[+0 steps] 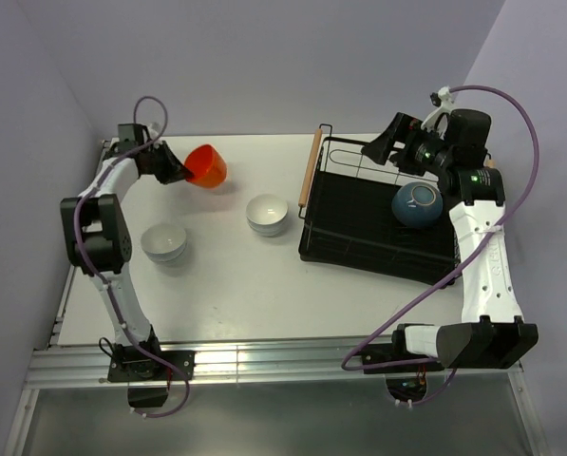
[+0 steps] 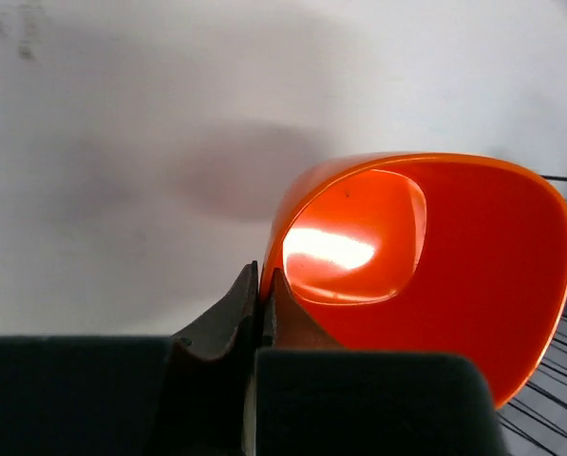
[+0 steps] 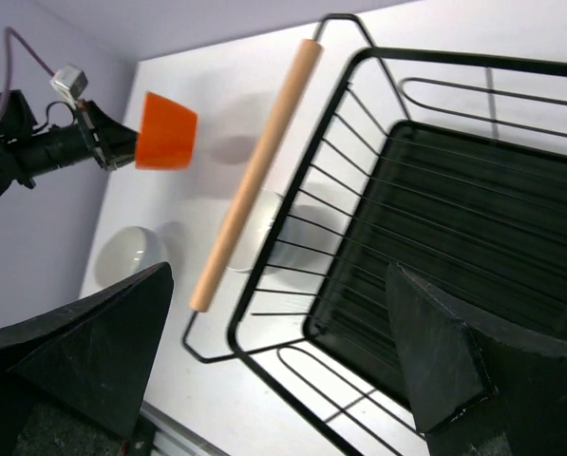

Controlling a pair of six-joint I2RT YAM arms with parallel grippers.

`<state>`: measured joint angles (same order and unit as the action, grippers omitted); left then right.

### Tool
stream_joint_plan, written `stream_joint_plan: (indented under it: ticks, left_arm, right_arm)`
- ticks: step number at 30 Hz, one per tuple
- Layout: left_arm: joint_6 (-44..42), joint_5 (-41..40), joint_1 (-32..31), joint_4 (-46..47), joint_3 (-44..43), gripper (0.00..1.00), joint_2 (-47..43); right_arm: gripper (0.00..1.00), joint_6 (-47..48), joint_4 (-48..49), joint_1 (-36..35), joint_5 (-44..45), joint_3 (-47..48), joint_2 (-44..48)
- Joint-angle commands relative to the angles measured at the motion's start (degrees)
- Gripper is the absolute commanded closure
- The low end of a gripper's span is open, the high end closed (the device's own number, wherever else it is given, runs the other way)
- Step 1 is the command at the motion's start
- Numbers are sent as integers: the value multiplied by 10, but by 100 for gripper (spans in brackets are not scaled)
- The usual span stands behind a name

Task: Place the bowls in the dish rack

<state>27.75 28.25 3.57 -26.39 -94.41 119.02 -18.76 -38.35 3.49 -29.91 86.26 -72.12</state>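
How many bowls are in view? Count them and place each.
4. Orange bowl in the left gripper; left white bowl and middle white bowl on the table; blue bowl in the dish rack. Whites may hide nested ones.

A flat white matte worktop (image 1: 245, 294) fills the middle of the top view; a plain pale lilac back wall (image 1: 283, 57) rises behind its far edge; a matching lilac left wall (image 1: 17, 190) and a lilac right wall (image 1: 558, 57) close in the sides, both slanting inward in that view; along the near edge of the worktop runs a silver slotted aluminium rail (image 1: 264, 363), with a bright glare near its middle; below the rail lies a dull grey strip of lower surface (image 1: 283, 423); the light is even and diffuse; shadows on the worktop are soft-edged and pale grey; in the left wrist view the white surface carries one blurred grey shadow.
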Motion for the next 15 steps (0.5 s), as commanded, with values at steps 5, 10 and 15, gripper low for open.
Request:
stream_joint_plan:
  ticks: [5, 10, 15]
  left_arm:
    - [187, 252, 12, 237, 7, 100, -177]
    - [260, 262, -18, 335, 16, 100, -211]
    - [266, 248, -110, 365, -21, 100, -201]
  right_arm:
    - [0, -75, 83, -23, -61, 1, 43]
    - [0, -65, 77, -30, -59, 15, 75]
    - [0, -29, 63, -30, -39, 6, 114]
